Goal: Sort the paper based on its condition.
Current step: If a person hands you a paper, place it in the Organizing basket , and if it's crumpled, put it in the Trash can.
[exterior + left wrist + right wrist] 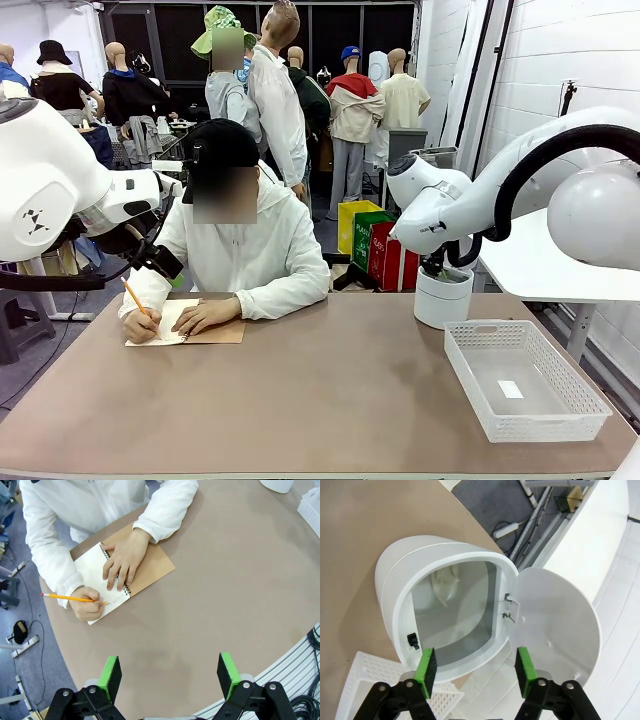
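Sorting is judged between sheets: at 2 o'clock on the counter [330,400] the open bin [390,575] is overhung by the right gripper [475,665], jaws wide and empty like the left gripper [169,672], crumpled paper [446,582] is seen inside, and another sheet must be awaited.

Glossy white rounded arms [470,200], black cable [512,185] along one; black fingers [95,700], green pads [111,677], silver screws [243,685] at the joints
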Motion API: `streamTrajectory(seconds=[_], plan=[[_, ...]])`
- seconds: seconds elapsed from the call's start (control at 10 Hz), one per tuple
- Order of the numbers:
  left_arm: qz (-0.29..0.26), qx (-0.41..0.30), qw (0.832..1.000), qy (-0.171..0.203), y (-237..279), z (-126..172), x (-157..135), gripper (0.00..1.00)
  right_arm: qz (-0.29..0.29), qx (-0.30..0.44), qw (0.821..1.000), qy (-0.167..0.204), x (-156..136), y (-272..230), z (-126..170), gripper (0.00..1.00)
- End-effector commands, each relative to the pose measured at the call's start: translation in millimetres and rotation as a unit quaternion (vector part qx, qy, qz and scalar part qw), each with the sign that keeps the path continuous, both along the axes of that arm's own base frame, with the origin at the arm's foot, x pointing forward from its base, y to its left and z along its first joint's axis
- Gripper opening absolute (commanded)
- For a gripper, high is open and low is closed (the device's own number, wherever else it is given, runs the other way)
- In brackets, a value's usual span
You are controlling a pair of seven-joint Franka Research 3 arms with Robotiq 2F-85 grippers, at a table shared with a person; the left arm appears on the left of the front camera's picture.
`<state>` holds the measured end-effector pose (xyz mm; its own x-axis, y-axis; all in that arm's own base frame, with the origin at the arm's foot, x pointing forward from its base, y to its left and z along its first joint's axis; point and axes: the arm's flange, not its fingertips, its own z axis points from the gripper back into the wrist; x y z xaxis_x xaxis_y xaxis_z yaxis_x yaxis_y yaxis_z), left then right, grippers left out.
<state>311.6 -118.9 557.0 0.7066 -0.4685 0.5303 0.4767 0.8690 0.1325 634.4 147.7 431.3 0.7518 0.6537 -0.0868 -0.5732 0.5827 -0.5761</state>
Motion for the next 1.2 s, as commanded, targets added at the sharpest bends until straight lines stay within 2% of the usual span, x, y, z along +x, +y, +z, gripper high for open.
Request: streamTrajectory(seconds=[0.0,0.4,0.5,0.6,1.1], plan=[[0.000,-0.004,1.000,-0.001,0.8,0.2,0.4,1.00,-0.018,-0.009,1.000,-0.014,-5.5,2.2,8.3,1.00],[0.000,-0.004,1.000,-0.001,0.8,0.2,0.4,1.00,-0.034,-0.001,0.999,-0.008,-10.5,3.1,13.2,1.00],[0.000,-0.004,1.000,-0.001,0.8,0.2,0.4,1.00,-0.046,0.007,0.999,0.005,-8.5,6.4,14.3,1.00],[0.000,-0.004,1.000,-0.001,0.8,0.2,0.4,1.00,-0.013,-0.002,1.000,-0.006,-5.2,-0.1,13.8,1.00],[0.000,-0.004,1.000,-0.001,0.8,0.2,0.4,1.00,-0.013,-0.002,1.000,-0.006,-5.2,-0.1,13.8,1.00]])
